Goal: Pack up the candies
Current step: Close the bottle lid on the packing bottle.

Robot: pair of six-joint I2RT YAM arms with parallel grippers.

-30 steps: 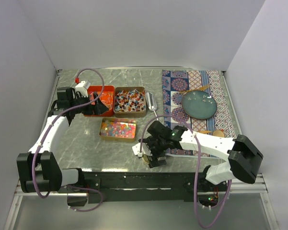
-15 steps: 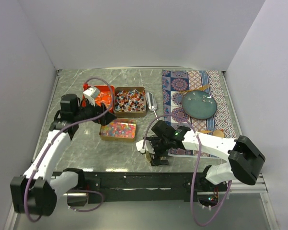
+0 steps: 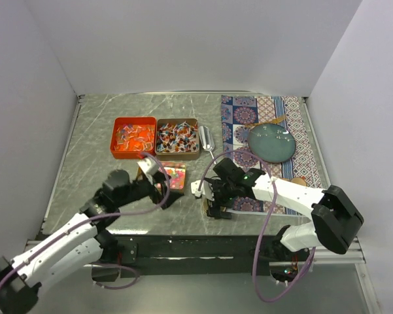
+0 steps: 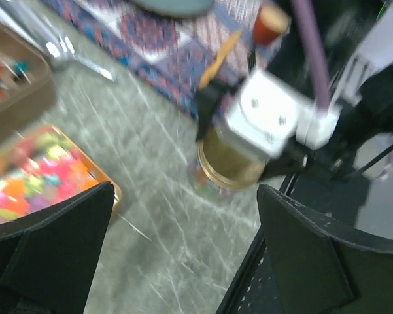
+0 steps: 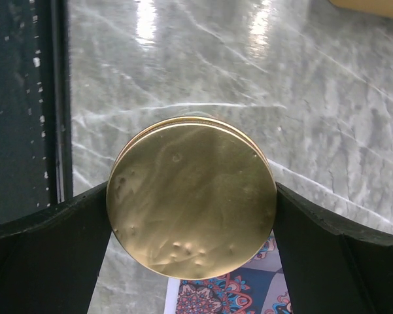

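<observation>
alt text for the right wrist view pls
A round gold lid fills the centre, seen between the open black fingers of the right gripper, which isn't holding it. Beneath is a grey marble table, with a corner of patterned mat at the bottom.

table (image 3: 91, 150): grey marble top
mat (image 3: 307, 131): blue/red patterned, right side of table
plate (image 3: 272, 142): teal, on mat
scoop (image 3: 206, 139): silver, just beside brown tin (image 3: 177, 156)
orange tin (image 3: 133, 119): touches brown tin's left side
jar (image 5: 191, 196): gold lid on, at mat's near-left corner
</observation>
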